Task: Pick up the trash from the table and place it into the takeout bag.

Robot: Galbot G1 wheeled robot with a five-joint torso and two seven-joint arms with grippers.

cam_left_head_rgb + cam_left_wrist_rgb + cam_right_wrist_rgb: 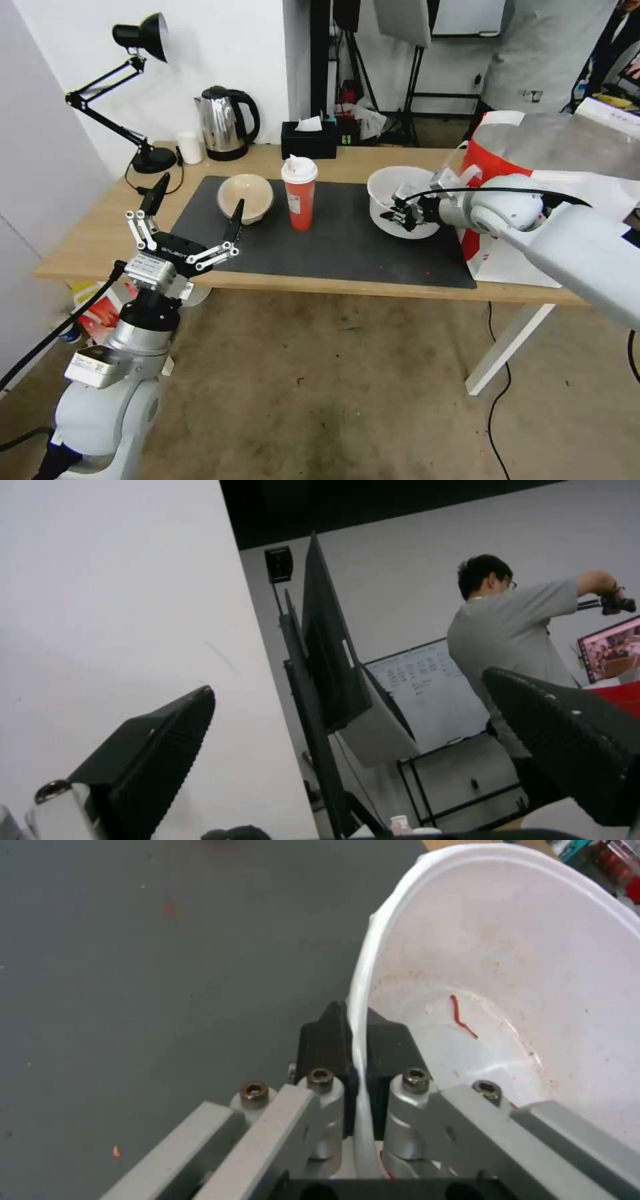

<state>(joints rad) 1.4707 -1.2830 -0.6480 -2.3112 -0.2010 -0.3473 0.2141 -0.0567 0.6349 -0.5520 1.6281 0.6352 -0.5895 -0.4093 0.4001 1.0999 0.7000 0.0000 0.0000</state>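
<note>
— Which step is in hand?

— The first pickup, it appears. The right tool [399, 215] pinches the rim of the white bowl [402, 200], one finger inside the wall and one outside, on the dark mat [333, 247] toward the tabletop's [93, 233] right end, just beside the takeout bag [533, 193].

— And next?

— A lift clear and a short carry over the bag's open mouth (the thin rim may flex).

— The count?

— Three disposables: that bowl, one red cup [299, 193] mid-mat, one beige pulp bowl [245, 197]. The left tool [195, 210] hovers spread near the front left edge.
</note>
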